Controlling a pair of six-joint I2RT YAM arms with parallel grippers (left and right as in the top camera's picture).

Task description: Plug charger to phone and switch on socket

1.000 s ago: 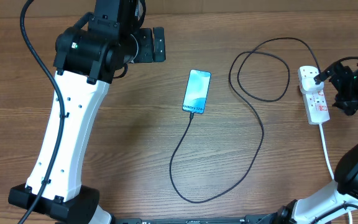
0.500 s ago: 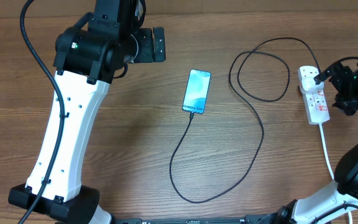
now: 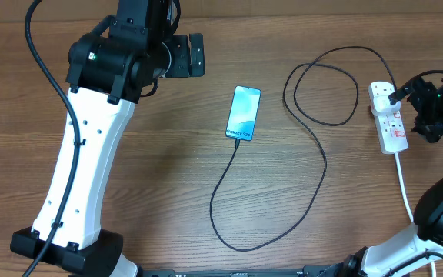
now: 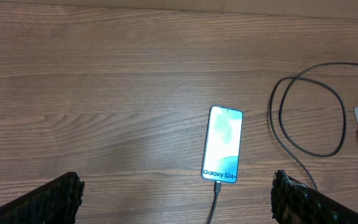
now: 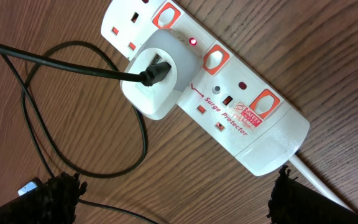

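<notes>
Where the left arm [image 3: 83,154] reaches up the left side of the wooden table [image 3: 152,177], the left gripper [image 3: 196,54] is held above bare wood at the far edge, its jaws spread wide and nothing held between them. In the left wrist view, its two dark fingertips [image 4: 48,200] are seen at the bottom corners, well apart from all objects. Near the middle of the table the phone [image 3: 244,112] is laid flat, screen up and lit blue-teal, with "Galaxy S24+" legible at its near end. The small tip [image 3: 238,141] of the black cable [image 3: 321,161] is seated in the phone's near edge. From there the cable is run toward the robot, curved round to the right, and carried away again into a loose loop [image 3: 321,81] before the power strip [image 3: 389,117]. The strip is set on the right side of the table, with its thick white cord [image 3: 404,185] trailing toward the near edge. In the right wrist view, the cable's other end is plugged into a white adapter [image 5: 166,93] seated in the strip, and a small red light [image 5: 193,42] is lit beside it. The right gripper [image 3: 424,110] is positioned just beside the strip, jaws fully parted and nothing gripped.
</notes>
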